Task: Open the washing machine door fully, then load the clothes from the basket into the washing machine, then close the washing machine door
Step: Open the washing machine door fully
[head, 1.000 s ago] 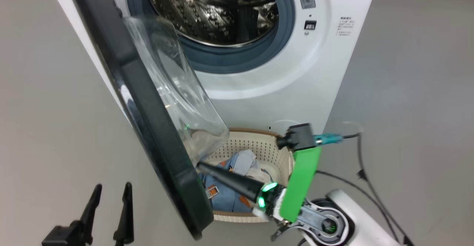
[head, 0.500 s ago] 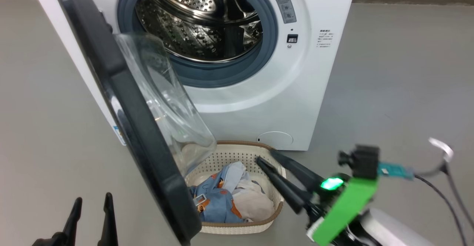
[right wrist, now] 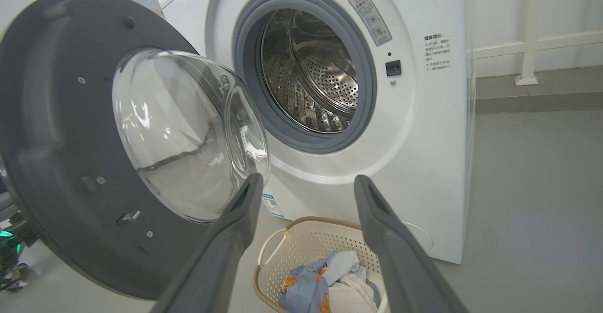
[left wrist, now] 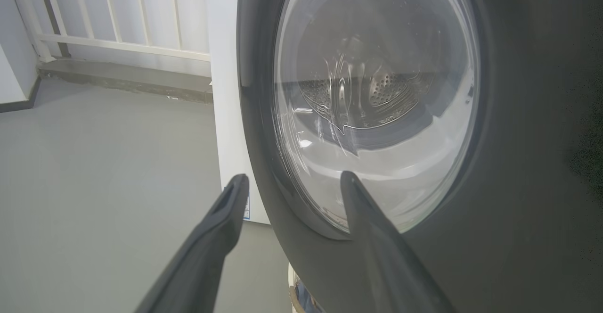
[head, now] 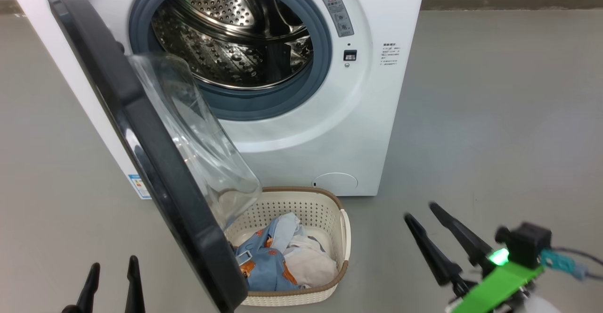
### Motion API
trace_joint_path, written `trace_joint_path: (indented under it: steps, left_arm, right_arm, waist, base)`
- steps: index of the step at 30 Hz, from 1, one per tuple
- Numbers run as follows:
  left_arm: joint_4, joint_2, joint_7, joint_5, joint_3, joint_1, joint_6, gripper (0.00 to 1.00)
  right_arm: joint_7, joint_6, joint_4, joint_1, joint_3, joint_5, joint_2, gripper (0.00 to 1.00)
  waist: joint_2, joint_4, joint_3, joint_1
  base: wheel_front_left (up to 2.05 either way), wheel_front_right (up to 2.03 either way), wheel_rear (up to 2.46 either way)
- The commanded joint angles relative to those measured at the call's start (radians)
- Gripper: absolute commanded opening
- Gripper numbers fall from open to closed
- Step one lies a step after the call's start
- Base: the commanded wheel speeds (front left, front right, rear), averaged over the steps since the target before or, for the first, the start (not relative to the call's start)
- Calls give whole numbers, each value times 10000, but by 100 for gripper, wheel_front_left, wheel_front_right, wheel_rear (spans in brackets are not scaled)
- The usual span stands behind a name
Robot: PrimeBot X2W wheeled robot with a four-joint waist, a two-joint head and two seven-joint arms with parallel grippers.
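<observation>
The white washing machine stands ahead with its steel drum exposed. Its door hangs open to the left, edge-on, the clear glass bowl bulging out over the basket. On the floor below, that cream basket holds the clothes: a light blue bear-print garment and a white one. My right gripper is open and empty, low over the floor to the right of the basket. At the lower left, my left gripper is open beside the door's outer face.
Grey floor spreads wide to the machine's right and left. A white railing and a low kerb run behind on the left. A white post stands at the back right.
My right gripper has drawn back from the door's inner edge and off to the right, empty. The head camera has shifted, so the machine sits lower and further left in view.
</observation>
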Motion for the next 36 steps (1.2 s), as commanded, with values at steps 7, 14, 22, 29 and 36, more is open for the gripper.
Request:
trace_joint_path:
  steps: [7,14,22,29,36]
  left_arm:
    - [-198,120,-65,-145,473,-71,-60,100]
    - [-183,120,-65,-157,544,67,-69,100]
    - [-199,120,-65,-152,533,153,-77,100]
    - [-231,120,-65,-150,589,212,-99,100]
    - [-240,120,-65,-119,569,273,-94,100]
  right_arm:
    - [-121,63,-328,1446,-1505,-2291,575,100]
    - [-121,63,-597,2489,-3119,-4510,1660,100]
    - [-121,63,-1171,3255,-4477,-5721,2535,100]
    - [-122,63,-1247,3365,-4964,-5990,2720,100]
    - [-122,63,-1128,3419,-5183,-6063,2819,100]
  waist:
    - [0,-88,-33,0]
    - [0,-168,4,0]
    - [0,-147,69,0]
    - [0,-144,39,0]
    - [0,-96,7,0]
  base:
    - [0,0,0]
    - [0,0,0]
    - [0,0,0]
    - [0,0,0]
    - [0,0,0]
